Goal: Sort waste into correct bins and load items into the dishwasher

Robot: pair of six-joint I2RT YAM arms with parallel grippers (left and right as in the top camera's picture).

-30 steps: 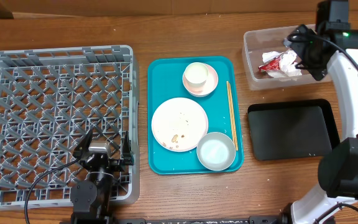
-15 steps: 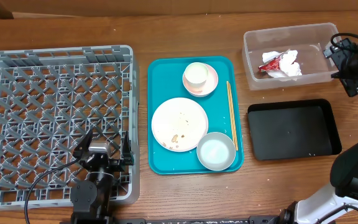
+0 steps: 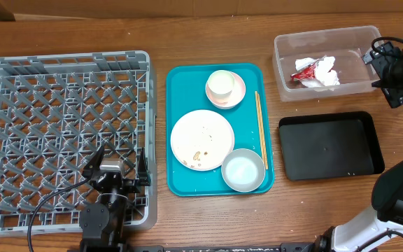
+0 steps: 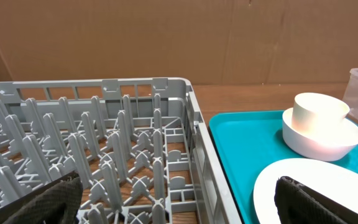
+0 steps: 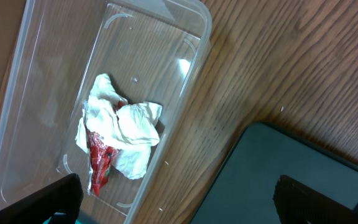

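Observation:
The crumpled white napkin (image 3: 325,72) and the red wrapper (image 3: 305,71) lie in the clear tub (image 3: 283,54); both also show in the right wrist view, napkin (image 5: 126,127) and wrapper (image 5: 98,163). The black tray (image 3: 331,145) lies in front of the tub. On the teal tray (image 3: 180,178) sit the flat plate (image 3: 201,138), bowl (image 3: 243,170), cup (image 3: 220,84) in a small bowl, and chopsticks (image 3: 260,129). The grey dish rack (image 3: 61,133) is at the left. My right gripper (image 5: 176,199) is open and empty at the tub's right end. My left gripper (image 4: 179,202) is open over the rack's near right corner.
The teal serving tray lies between the rack and the two bins. Bare wooden table runs along the far edge and the front. A cardboard wall (image 4: 166,37) stands behind the table.
My right gripper has moved from over the tub, above the napkin and wrapper, out to the tub's right end. The waste stays in the tub. The left arm has not moved.

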